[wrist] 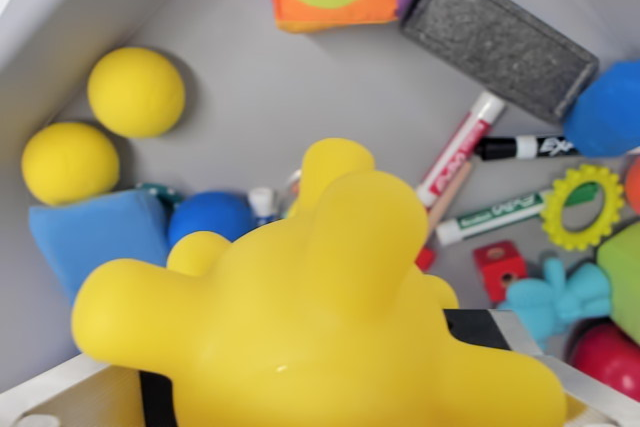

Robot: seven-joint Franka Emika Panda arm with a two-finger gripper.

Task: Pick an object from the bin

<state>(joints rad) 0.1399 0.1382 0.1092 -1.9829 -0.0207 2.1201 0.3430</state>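
A big yellow rubber toy (320,317) fills the foreground, apparently gripped. The claw's fingers are partly hidden. Below lies the bin (260,77).

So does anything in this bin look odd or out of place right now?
Mostly ordinary clutter. The yellow glove-shaped toy sits so close to the camera that it is blurred and hides part of the end effector. The markers lie crisscrossed over one another near the grey eraser.

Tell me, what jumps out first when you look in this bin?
A big yellow rubber toy fills the bottom middle of the wrist view, very close to the camera. Behind it, two yellow balls sit at the wrist view's left by the bin wall, and a gray eraser block lies at the top right.
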